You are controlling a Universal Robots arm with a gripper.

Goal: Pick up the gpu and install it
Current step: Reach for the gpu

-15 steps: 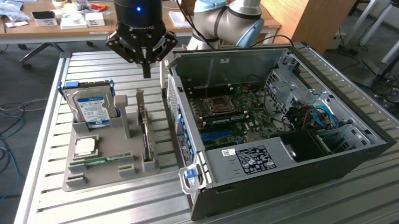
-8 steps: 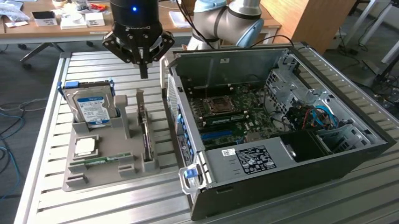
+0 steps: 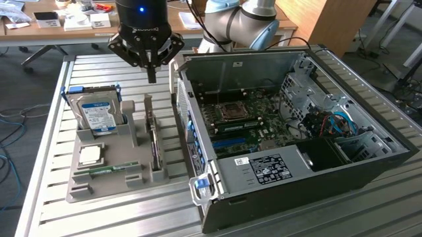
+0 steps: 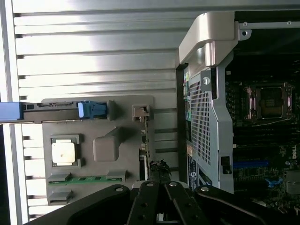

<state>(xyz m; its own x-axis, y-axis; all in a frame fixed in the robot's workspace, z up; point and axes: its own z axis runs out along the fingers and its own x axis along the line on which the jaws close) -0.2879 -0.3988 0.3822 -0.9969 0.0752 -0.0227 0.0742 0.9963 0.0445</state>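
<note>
The gpu (image 3: 153, 136) stands on edge in a slot of the grey holder (image 3: 99, 190), a thin dark card with a silver bracket at its far end. In the wrist view the gpu (image 4: 146, 140) appears edge-on as a narrow strip. My gripper (image 3: 151, 75) hangs above the far end of the card, clear of it, fingers pressed together and shut on nothing. Its black fingertips (image 4: 157, 187) point down over the card's line. The open computer case (image 3: 343, 148) lies beside the holder, on the exterior view's right, its motherboard (image 3: 247, 121) exposed.
The holder also carries a silver hard drive (image 3: 99, 114) with a blue-white label, a processor chip (image 3: 90, 155) and a green memory stick (image 3: 105, 169). All rest on a slatted metal table (image 3: 99, 69). A desk with small boxes (image 3: 72, 22) stands behind.
</note>
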